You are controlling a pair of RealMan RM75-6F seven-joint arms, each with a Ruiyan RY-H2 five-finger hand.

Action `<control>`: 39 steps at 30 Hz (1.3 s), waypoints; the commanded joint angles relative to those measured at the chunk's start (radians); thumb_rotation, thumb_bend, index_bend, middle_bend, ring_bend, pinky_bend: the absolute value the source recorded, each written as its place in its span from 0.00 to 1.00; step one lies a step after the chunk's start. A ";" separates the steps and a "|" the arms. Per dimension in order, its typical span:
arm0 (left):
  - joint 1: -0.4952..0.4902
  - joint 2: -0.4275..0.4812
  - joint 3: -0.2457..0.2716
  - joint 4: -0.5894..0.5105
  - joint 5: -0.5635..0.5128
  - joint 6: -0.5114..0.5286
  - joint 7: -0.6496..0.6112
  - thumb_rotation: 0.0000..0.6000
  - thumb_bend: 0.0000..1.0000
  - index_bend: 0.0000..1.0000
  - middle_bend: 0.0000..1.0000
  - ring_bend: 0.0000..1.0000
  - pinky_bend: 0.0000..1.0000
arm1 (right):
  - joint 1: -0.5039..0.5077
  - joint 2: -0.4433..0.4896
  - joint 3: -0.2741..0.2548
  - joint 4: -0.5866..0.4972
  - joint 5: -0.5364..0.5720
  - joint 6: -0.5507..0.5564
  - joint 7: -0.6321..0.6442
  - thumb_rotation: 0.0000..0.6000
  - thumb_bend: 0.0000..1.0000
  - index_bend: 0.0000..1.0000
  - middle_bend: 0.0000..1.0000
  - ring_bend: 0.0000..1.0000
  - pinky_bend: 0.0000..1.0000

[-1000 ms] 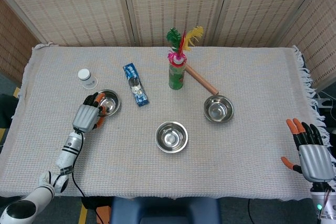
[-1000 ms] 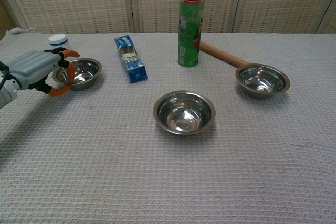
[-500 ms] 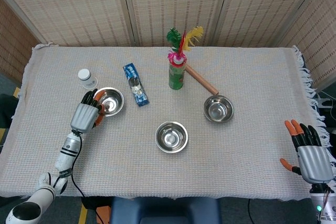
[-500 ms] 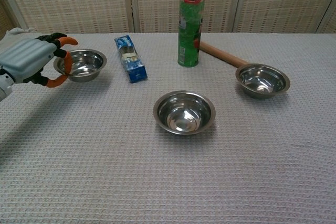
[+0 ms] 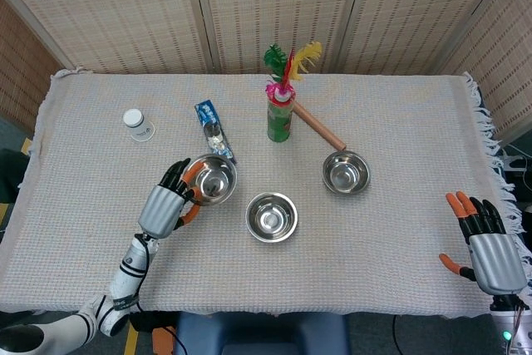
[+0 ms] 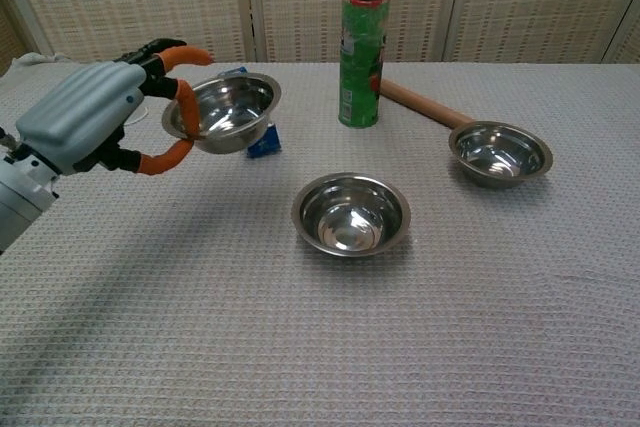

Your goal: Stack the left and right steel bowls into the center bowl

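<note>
- Left hand (image 6: 95, 127), grey-backed with black and orange fingers, is clamped on the rim of the left shiny round steel bowl (image 6: 222, 112), fingers hooked over the near edge; the bowl is off the cloth and tilted, probably because a rim pinch lets its far side sag
- Bowl in the air sits left of centre in both views, just up and left of the centre steel bowl (image 5: 272, 216), so the carry looks about halfway to the drop; it partly hides the blue rectangular snack packet (image 5: 209, 119) behind it
- Centre steel bowl stands upright and empty in the middle of the frame, open side up, ready to take the others
- Right steel bowl (image 5: 346, 173) rests on the cloth right of centre, untouched, its far rim close to the end of the wooden rolling pin (image 5: 316, 125); whether they touch I cannot tell
- Right hand (image 5: 490, 251) waits at the lower right corner of the head view, fingers spread and holding nothing, well apart from its bowl, presumably until the left is done
- Green cylindrical can topped with coloured feathers (image 5: 280, 114) and small white capped jar (image 5: 134, 119) stand in the upper part of the frame
- Print on the packet and the can is too small to read; no brand can be made out
</note>
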 commanded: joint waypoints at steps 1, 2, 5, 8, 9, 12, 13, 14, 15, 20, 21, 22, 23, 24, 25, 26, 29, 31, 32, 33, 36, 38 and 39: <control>-0.014 0.044 0.021 -0.240 0.024 -0.076 0.203 1.00 0.42 0.58 0.09 0.00 0.14 | -0.002 0.006 0.000 0.000 -0.004 0.005 0.012 1.00 0.05 0.00 0.00 0.00 0.00; -0.018 0.038 0.021 -0.250 0.023 -0.090 0.220 1.00 0.42 0.58 0.09 0.00 0.14 | -0.003 0.008 -0.001 0.001 -0.005 0.006 0.015 1.00 0.05 0.00 0.00 0.00 0.00; -0.031 0.012 0.019 -0.262 0.012 -0.137 0.256 1.00 0.42 0.57 0.09 0.00 0.13 | -0.005 0.012 -0.002 0.001 -0.009 0.011 0.025 1.00 0.05 0.00 0.00 0.00 0.00; -0.043 -0.025 0.015 -0.246 0.004 -0.174 0.282 1.00 0.42 0.57 0.09 0.00 0.14 | -0.006 0.015 -0.002 0.002 -0.011 0.014 0.031 1.00 0.05 0.00 0.00 0.00 0.00; -0.047 -0.036 0.012 -0.237 0.001 -0.185 0.288 1.00 0.42 0.56 0.09 0.00 0.14 | -0.006 0.015 -0.002 0.003 -0.011 0.013 0.032 1.00 0.05 0.00 0.00 0.00 0.00; -0.059 -0.075 -0.001 -0.203 -0.012 -0.213 0.304 1.00 0.42 0.55 0.09 0.00 0.14 | -0.004 0.016 -0.004 0.003 -0.011 0.009 0.034 1.00 0.05 0.00 0.00 0.00 0.00; -0.064 -0.090 -0.008 -0.186 -0.015 -0.220 0.311 1.00 0.42 0.55 0.09 0.00 0.14 | -0.004 0.017 -0.004 0.003 -0.012 0.007 0.034 1.00 0.05 0.00 0.00 0.00 0.00; -0.067 -0.100 -0.012 -0.172 -0.018 -0.226 0.317 1.00 0.42 0.55 0.09 0.00 0.14 | -0.004 0.017 -0.004 0.003 -0.012 0.007 0.034 1.00 0.05 0.00 0.00 0.00 0.00; -0.069 -0.108 -0.016 -0.161 -0.021 -0.231 0.322 1.00 0.42 0.54 0.09 0.00 0.14 | -0.004 0.017 -0.004 0.003 -0.013 0.007 0.034 1.00 0.05 0.00 0.00 0.00 0.00; -0.075 -0.130 -0.022 -0.139 -0.024 -0.243 0.319 1.00 0.42 0.32 0.06 0.00 0.14 | -0.004 0.017 -0.002 0.005 -0.008 0.007 0.034 1.00 0.05 0.00 0.00 0.00 0.00; -0.076 -0.130 -0.021 -0.143 -0.022 -0.245 0.314 1.00 0.42 0.21 0.04 0.00 0.14 | -0.004 0.016 -0.002 0.005 -0.008 0.007 0.033 1.00 0.05 0.00 0.00 0.00 0.00; -0.077 -0.128 -0.020 -0.150 -0.020 -0.247 0.306 1.00 0.42 0.16 0.03 0.00 0.14 | -0.004 0.016 -0.003 0.005 -0.008 0.005 0.032 1.00 0.05 0.00 0.00 0.00 0.00; -0.077 -0.125 -0.019 -0.157 -0.019 -0.249 0.300 1.00 0.42 0.10 0.02 0.00 0.14 | -0.003 0.015 -0.003 0.005 -0.008 0.004 0.031 1.00 0.04 0.00 0.00 0.00 0.00; -0.077 -0.121 -0.016 -0.168 -0.018 -0.252 0.296 1.00 0.42 0.06 0.02 0.00 0.14 | -0.003 0.015 -0.003 0.005 -0.008 0.002 0.029 1.00 0.04 0.00 0.00 0.00 0.00; -0.076 -0.117 -0.015 -0.175 -0.017 -0.253 0.296 1.00 0.42 0.04 0.01 0.00 0.14 | -0.002 0.014 -0.003 0.006 -0.008 0.000 0.028 1.00 0.04 0.00 0.00 0.00 0.00; -0.075 -0.113 -0.013 -0.183 -0.016 -0.255 0.297 1.00 0.42 0.02 0.01 0.00 0.14 | -0.001 0.014 -0.003 0.005 -0.008 -0.001 0.027 1.00 0.05 0.00 0.00 0.00 0.00; -0.067 -0.088 -0.003 -0.219 -0.016 -0.260 0.309 1.00 0.42 0.02 0.01 0.00 0.14 | 0.001 0.011 -0.004 0.007 -0.009 -0.003 0.022 1.00 0.05 0.00 0.00 0.00 0.00; -0.054 -0.055 0.008 -0.263 -0.029 -0.275 0.331 1.00 0.42 0.01 0.00 0.00 0.14 | 0.004 0.006 -0.004 0.010 -0.006 -0.013 0.015 1.00 0.05 0.00 0.00 0.00 0.00; -0.048 -0.038 0.012 -0.289 -0.043 -0.289 0.341 1.00 0.42 0.00 0.00 0.00 0.14 | 0.006 0.004 -0.004 0.010 -0.003 -0.020 0.009 1.00 0.05 0.00 0.00 0.00 0.00; -0.043 -0.019 0.017 -0.316 -0.060 -0.307 0.353 1.00 0.42 0.00 0.00 0.00 0.13 | 0.009 0.002 -0.005 0.009 0.000 -0.027 0.003 1.00 0.05 0.00 0.00 0.00 0.00; -0.034 0.045 0.026 -0.388 -0.112 -0.363 0.421 1.00 0.42 0.00 0.00 0.00 0.12 | 0.020 -0.010 -0.003 0.011 0.008 -0.049 -0.019 1.00 0.05 0.00 0.00 0.00 0.00; -0.019 0.086 0.032 -0.427 -0.125 -0.361 0.453 1.00 0.42 0.00 0.00 0.00 0.12 | 0.032 -0.022 0.000 0.019 0.015 -0.069 -0.028 1.00 0.05 0.00 0.00 0.00 0.00; -0.010 0.105 0.037 -0.442 -0.126 -0.352 0.457 1.00 0.42 0.00 0.00 0.00 0.12 | 0.039 -0.029 0.004 0.025 0.020 -0.080 -0.031 1.00 0.05 0.00 0.00 0.00 0.00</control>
